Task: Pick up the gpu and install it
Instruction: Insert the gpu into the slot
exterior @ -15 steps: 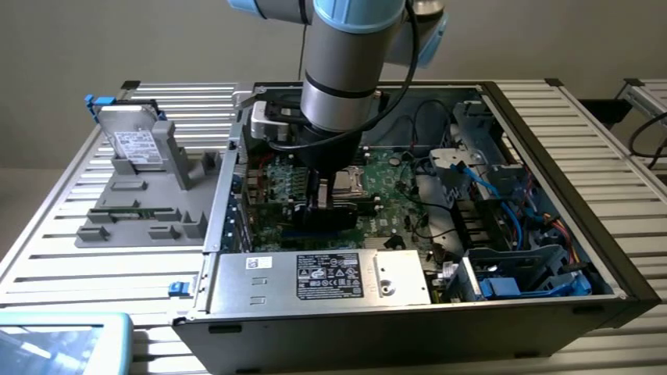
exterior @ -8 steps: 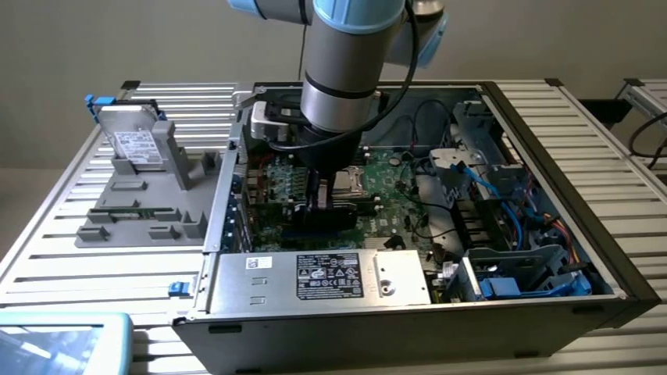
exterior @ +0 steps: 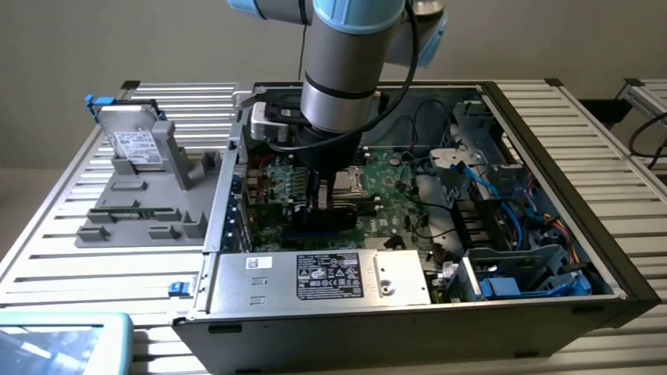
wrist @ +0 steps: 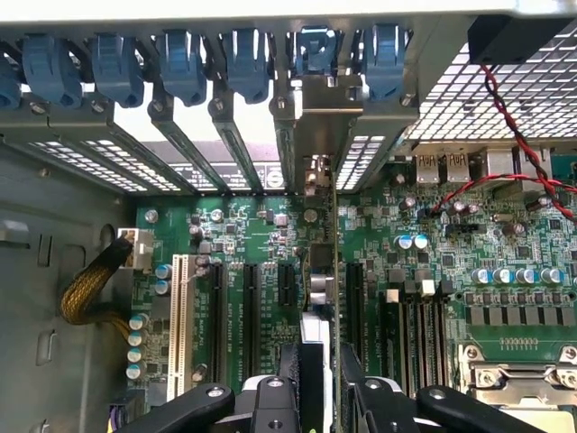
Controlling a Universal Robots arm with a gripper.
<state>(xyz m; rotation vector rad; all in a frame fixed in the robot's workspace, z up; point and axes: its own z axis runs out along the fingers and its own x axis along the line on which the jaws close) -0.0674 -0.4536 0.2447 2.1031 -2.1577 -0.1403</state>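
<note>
The gpu (wrist: 322,280) shows edge-on in the wrist view, standing upright over the green motherboard (wrist: 261,225) among the black expansion slots. Its silver end bracket (wrist: 317,117) sits against the rear slot openings of the case. My gripper (wrist: 321,383) is shut on the card's upper edge, one black finger on each side. In the exterior view the gripper (exterior: 321,205) reaches down into the open computer case (exterior: 542,148), with the dark card (exterior: 325,220) below it, low over the motherboard.
Blue latches (wrist: 180,59) line the rear slot covers. A yellow-sleeved cable (wrist: 90,289) lies beside the board, red wires (wrist: 505,117) on the other side. A power supply (exterior: 323,277) sits at the case front. At the exterior view's left, a grey fixture (exterior: 146,203) holds a silver drive (exterior: 136,144).
</note>
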